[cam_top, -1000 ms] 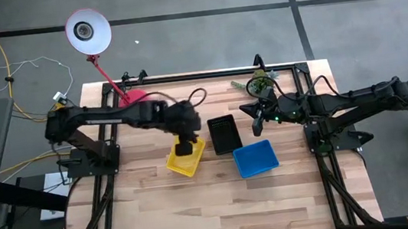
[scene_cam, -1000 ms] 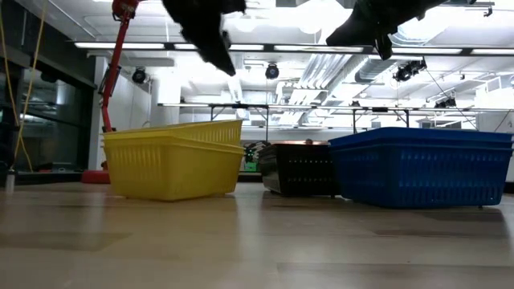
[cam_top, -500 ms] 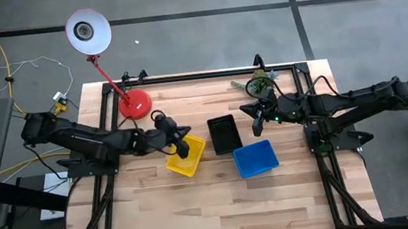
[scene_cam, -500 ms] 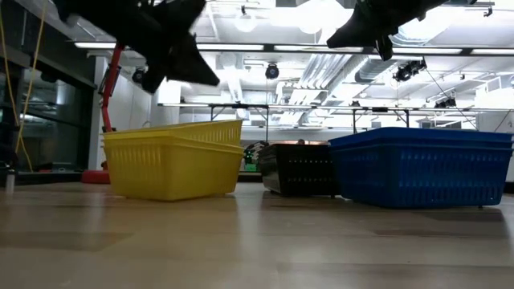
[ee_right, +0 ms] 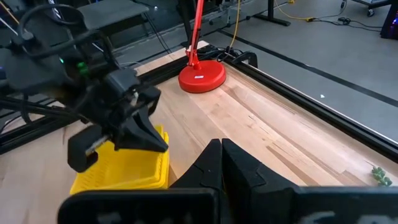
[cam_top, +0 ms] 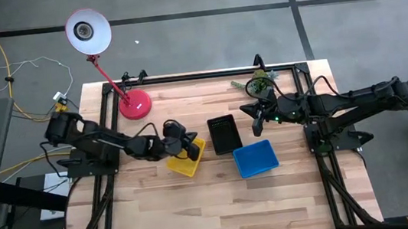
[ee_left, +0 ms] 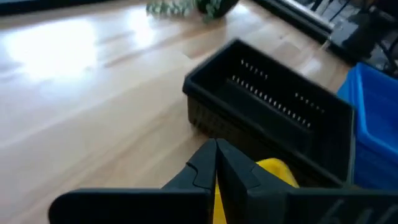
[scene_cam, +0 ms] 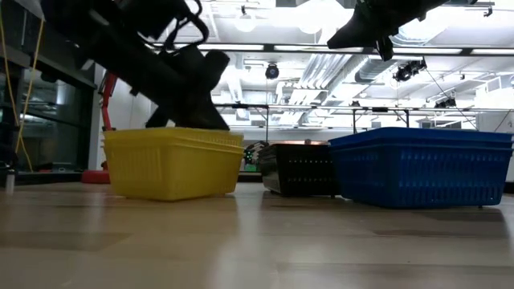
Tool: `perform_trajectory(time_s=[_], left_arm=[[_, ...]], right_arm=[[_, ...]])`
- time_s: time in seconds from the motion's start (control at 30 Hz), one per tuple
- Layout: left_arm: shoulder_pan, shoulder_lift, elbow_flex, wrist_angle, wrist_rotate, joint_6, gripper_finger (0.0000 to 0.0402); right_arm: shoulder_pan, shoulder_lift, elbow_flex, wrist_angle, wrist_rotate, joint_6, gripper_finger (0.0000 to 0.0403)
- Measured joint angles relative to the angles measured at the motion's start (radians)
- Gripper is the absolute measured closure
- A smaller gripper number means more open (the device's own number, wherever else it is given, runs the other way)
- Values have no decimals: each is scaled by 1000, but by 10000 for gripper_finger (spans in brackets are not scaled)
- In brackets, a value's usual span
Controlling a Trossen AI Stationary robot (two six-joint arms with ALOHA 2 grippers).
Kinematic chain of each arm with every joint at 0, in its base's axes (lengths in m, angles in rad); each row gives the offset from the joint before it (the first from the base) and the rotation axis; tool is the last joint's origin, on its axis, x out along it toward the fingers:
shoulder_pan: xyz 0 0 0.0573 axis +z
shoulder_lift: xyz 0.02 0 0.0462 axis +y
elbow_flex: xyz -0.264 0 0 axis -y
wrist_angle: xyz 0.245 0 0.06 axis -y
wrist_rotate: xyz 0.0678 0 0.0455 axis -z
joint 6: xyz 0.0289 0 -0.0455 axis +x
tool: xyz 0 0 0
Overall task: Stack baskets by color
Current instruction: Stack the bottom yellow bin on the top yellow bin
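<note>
While the yellow perforated plastic basket (cam_top: 186, 157) sits on the wooden table (cam_top: 199, 207) left of the black mesh basket (cam_top: 224, 133) and the blue mesh basket (cam_top: 256, 158), the left gripper (cam_top: 189, 145) hangs low over the yellow basket's rim, fingers pressed together and holding nothing; whether it touches the rim is unclear. The right gripper (cam_top: 255, 121) hovers just beside the black basket, fingers pressed together, empty.

Upright yellow (cam_top: 186, 157), black (cam_top: 224, 133), blue baskets (cam_top: 256, 159)
</note>
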Motion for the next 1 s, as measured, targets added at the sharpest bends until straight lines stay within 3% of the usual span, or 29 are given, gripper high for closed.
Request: perform_trajectory(time_s=[0.2, 0.3, 0.43, 0.6, 0.77, 1.0], left_arm=[[0, -2, 0, 4, 35, 1, 401], [1, -72, 0, 5, 76, 101, 401], [6, -203, 0, -59, 207, 253, 401], [52, -315, 2, -292, 405, 297, 401], [103, -290, 2, -408, 542, 323, 401], [130, -156, 63, -499, 541, 395, 401]], right_arm=[[0, 0, 0, 0, -1, 0, 402], [0, 0, 0, 0, -1, 0, 402], [0, 0, 0, 0, -4, 2, 402], [0, 0, 0, 0, -4, -2, 402], [-5, 0, 0, 0, -3, -1, 402], [-5, 0, 0, 0, -3, -2, 402]])
